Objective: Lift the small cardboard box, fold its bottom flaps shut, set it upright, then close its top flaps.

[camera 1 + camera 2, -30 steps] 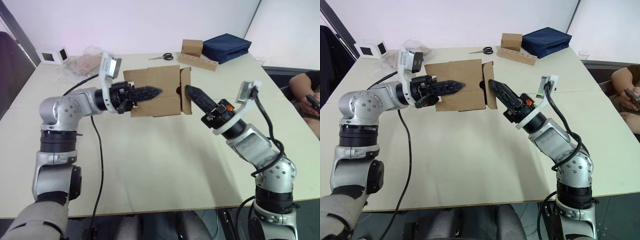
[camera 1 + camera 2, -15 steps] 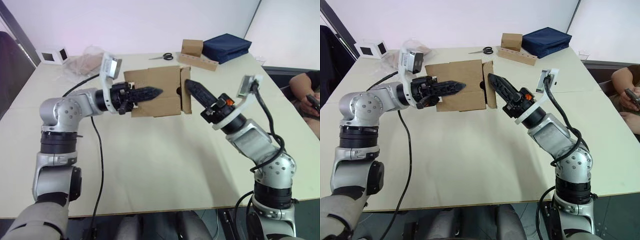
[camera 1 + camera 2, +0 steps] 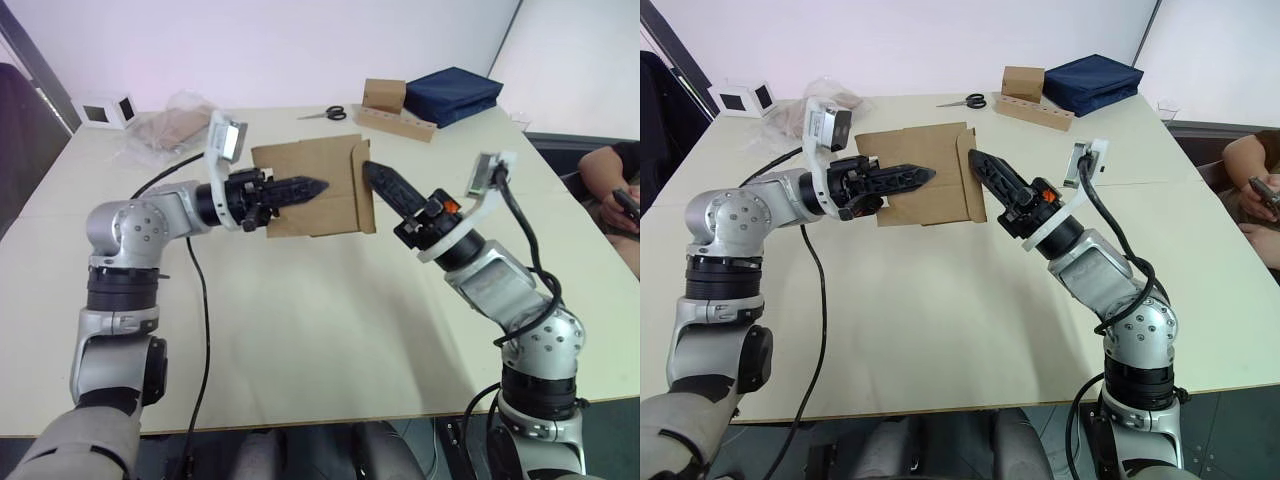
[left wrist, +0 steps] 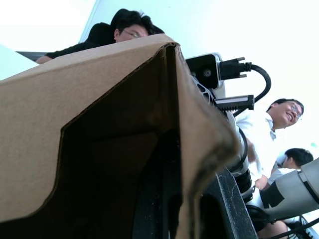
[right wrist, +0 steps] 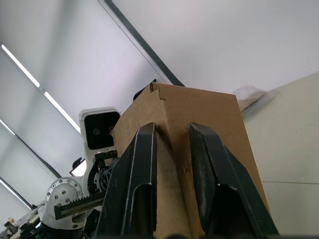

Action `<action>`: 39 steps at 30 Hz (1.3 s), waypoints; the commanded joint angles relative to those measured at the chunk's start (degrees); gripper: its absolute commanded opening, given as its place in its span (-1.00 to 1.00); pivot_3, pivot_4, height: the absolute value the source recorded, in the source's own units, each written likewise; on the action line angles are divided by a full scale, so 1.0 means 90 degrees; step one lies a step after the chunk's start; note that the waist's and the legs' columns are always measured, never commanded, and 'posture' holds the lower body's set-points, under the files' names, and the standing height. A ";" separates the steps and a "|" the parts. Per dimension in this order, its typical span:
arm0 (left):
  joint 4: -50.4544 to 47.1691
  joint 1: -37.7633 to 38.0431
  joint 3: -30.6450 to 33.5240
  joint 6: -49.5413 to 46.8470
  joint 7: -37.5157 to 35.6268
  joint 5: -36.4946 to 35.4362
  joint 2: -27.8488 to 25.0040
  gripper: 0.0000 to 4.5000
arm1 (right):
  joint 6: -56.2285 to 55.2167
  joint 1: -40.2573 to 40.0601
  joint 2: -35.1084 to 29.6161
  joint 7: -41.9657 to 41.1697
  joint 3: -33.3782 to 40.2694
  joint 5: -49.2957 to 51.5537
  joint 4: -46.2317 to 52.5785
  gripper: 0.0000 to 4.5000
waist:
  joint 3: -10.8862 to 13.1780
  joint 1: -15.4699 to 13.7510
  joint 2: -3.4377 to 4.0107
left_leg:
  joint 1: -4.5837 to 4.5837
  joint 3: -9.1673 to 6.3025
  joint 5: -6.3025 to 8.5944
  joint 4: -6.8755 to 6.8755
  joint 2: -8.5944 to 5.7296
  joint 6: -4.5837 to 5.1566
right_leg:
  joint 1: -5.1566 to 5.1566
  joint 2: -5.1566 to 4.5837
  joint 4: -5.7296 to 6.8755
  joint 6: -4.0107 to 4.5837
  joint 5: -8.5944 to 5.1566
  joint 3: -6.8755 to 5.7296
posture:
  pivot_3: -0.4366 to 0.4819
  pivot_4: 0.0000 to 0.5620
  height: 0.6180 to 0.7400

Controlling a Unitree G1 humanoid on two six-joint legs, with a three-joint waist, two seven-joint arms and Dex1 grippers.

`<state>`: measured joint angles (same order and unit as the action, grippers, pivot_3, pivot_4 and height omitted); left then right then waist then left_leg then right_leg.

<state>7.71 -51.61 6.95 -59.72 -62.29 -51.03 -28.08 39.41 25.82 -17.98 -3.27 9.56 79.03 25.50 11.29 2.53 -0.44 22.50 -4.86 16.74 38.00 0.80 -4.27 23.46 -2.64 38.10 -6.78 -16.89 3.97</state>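
Note:
The small cardboard box [image 3: 312,165] is held on its side above the table, between my two arms. My left gripper [image 3: 316,185] reaches in from the left and is shut on the box's near wall; in the left wrist view one finger [image 4: 155,201] is inside the box [image 4: 75,99] and the other outside. My right gripper [image 3: 371,173] comes from the right, part open, with its tips against the end flap [image 3: 364,205], which lies folded against the box. The right wrist view has both fingers [image 5: 139,174] laid on the cardboard [image 5: 199,107].
At the table's far side lie scissors [image 3: 323,113], a brown box on a holed cardboard strip [image 3: 386,96], a navy bag [image 3: 455,92] and a clear plastic bag [image 3: 170,125]. A person [image 3: 612,185] sits at the right edge. The table [image 3: 320,330] spreads bare below the box.
My right gripper moved up and left, pushing the end flap from sticking out to lying flat against the box. The left gripper kept its hold; the box shifted slightly.

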 commanded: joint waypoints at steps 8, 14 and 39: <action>-0.0271 -0.0034 0.0225 -0.0064 0.0077 -0.0269 -0.0051 -1.00 | -0.0122 0.0077 -0.0175 -0.0180 0.0273 0.0026 0.0032 -0.57 | 0.0000 0.0003 0.0000 | 0.0000 0.0000 0.0000 0.0000 0.0000 0.0000 | 0.0000 0.0000 0.0000 0.0000 0.0000 0.0000 | -0.05 -0.47 1.00; -0.0293 -0.0019 0.0181 -0.0015 0.0103 -0.0230 -0.0024 -1.00 | -0.0185 0.0064 -0.0037 -0.0090 0.0160 0.0008 0.0152 -0.57 | 0.0000 0.0003 0.0000 | 0.0000 0.0000 0.0000 0.0000 0.0000 0.0000 | 0.0000 0.0000 0.0000 0.0000 0.0000 0.0000 | -0.05 -0.47 1.00; -0.0294 0.0019 0.0332 0.0265 0.0941 -0.0189 0.0588 -1.00 | -0.0465 0.0367 0.0587 0.0389 -0.0247 -0.0231 0.0301 -0.57 | 0.0000 0.0003 0.0000 | 0.0000 0.0000 0.0000 0.0000 0.0000 -0.0001 | 0.0000 0.0000 0.0000 0.0000 0.0000 0.0000 | -0.05 -0.47 1.00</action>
<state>6.73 -51.28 8.00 -59.09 -56.23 -51.81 -24.42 36.09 27.19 -14.53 -0.40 8.68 76.71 25.06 11.29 2.55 -0.44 22.50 -4.86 16.74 38.00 0.80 -4.28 23.47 -2.63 38.10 -6.78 -16.89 3.97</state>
